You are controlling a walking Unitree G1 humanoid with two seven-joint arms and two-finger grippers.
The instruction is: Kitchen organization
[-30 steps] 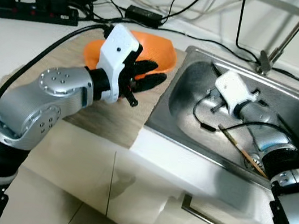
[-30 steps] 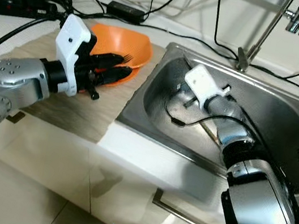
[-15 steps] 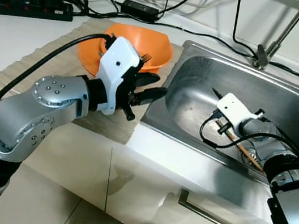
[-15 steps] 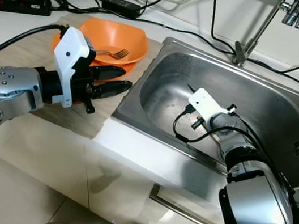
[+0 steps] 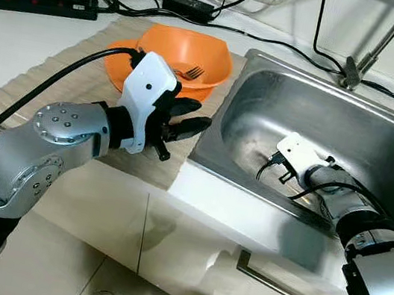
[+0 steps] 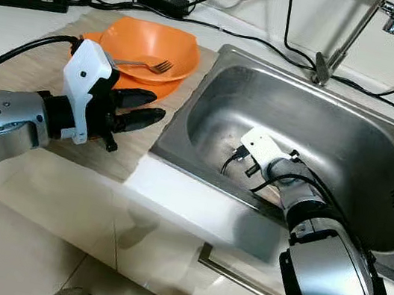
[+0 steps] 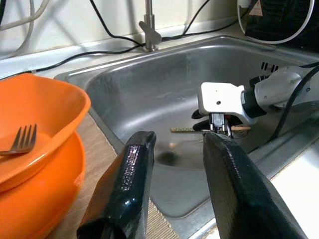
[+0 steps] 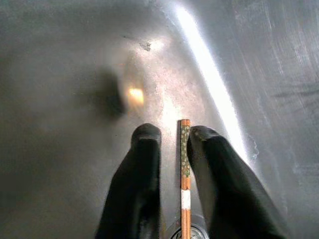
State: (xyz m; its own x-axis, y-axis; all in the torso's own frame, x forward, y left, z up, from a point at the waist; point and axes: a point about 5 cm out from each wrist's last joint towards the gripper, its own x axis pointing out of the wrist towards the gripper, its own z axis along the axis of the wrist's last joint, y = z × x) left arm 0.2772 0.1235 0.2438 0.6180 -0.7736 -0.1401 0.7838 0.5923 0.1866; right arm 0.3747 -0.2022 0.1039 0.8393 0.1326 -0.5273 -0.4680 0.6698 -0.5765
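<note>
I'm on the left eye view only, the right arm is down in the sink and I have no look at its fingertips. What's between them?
Observer: In the right wrist view a chopstick lies on the sink floor in the gap between the right gripper fingers, which are not closed on it.
Operator: And the left gripper, is it carrying anything?
Observer: No. The left wrist view shows the left gripper open, with nothing between its fingers.
Operator: Anything beside it?
Observer: The orange bowl, with a fork resting inside.
</note>
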